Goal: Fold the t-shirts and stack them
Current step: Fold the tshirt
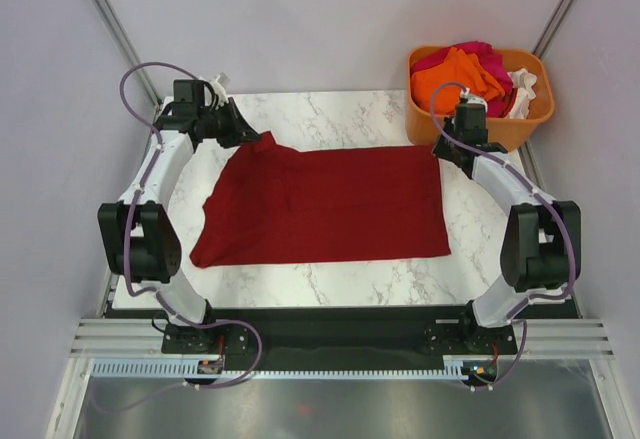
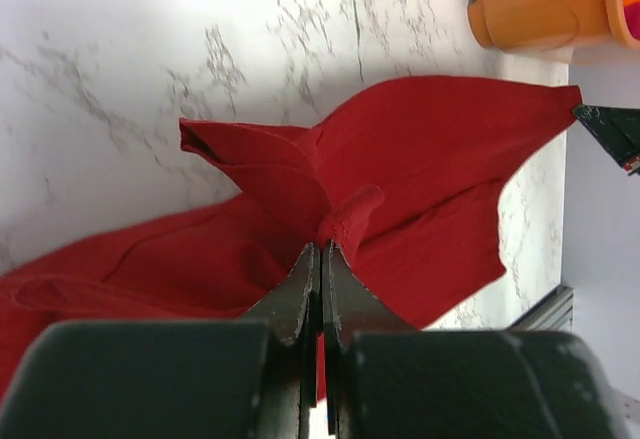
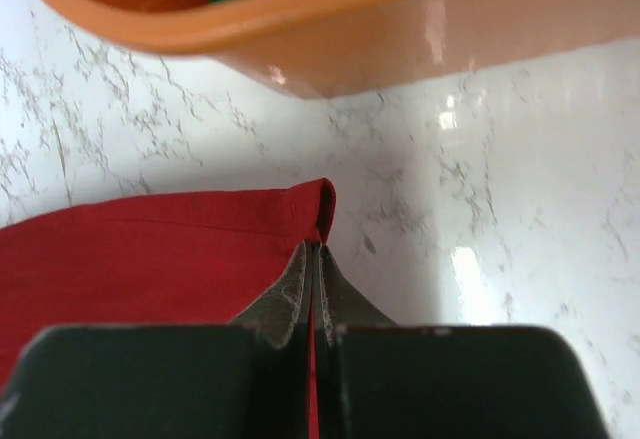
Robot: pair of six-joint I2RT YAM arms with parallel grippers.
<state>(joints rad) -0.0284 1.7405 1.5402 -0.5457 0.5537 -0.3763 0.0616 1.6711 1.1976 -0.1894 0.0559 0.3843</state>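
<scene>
A dark red t-shirt (image 1: 325,204) lies spread across the marble table. My left gripper (image 1: 250,137) is shut on its far left corner; in the left wrist view (image 2: 322,247) the cloth (image 2: 400,169) bunches up at the closed tips. My right gripper (image 1: 443,151) is shut on the far right corner; in the right wrist view (image 3: 316,247) the hemmed corner (image 3: 200,249) rises from the closed tips. Orange, magenta-pink and white shirts (image 1: 465,71) are piled in the tub.
An orange plastic tub (image 1: 478,124) stands at the table's far right corner, just behind my right gripper; its rim shows in the right wrist view (image 3: 330,29) and the left wrist view (image 2: 540,4). Bare marble (image 1: 330,279) lies in front of the shirt.
</scene>
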